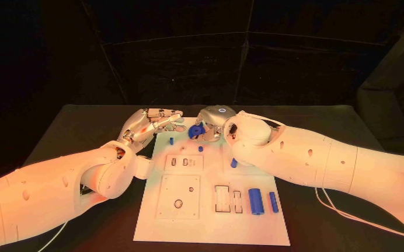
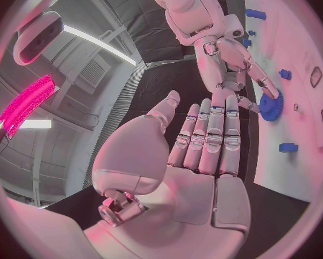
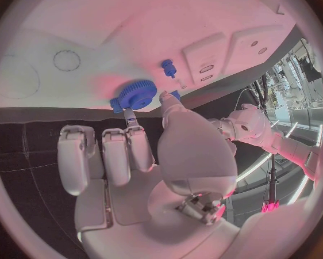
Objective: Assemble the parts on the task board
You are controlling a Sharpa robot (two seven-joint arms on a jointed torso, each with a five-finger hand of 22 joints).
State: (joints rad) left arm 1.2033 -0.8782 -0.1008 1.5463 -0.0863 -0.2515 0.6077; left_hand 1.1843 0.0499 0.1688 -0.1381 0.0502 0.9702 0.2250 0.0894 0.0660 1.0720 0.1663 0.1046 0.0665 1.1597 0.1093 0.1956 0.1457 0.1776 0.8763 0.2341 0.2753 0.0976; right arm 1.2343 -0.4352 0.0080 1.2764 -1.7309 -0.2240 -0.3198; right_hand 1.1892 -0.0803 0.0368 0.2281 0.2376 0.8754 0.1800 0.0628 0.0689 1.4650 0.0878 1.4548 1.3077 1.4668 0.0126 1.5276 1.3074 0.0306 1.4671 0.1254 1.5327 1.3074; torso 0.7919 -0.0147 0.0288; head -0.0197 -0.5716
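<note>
One blue gear (image 3: 138, 93) is being pinched between the thumb and a fingertip of the right hand (image 3: 143, 155) at the far end of the task board (image 1: 253, 228), apparently so that it can be lowered onto a blue peg (image 3: 167, 68) standing close by. Left hand (image 2: 197, 149) is being held beside the board's far edge with fingers straight, side by side and empty, probably kept ready to help. Other blue parts (image 1: 256, 200) are being left lying near the board's near end.
</note>
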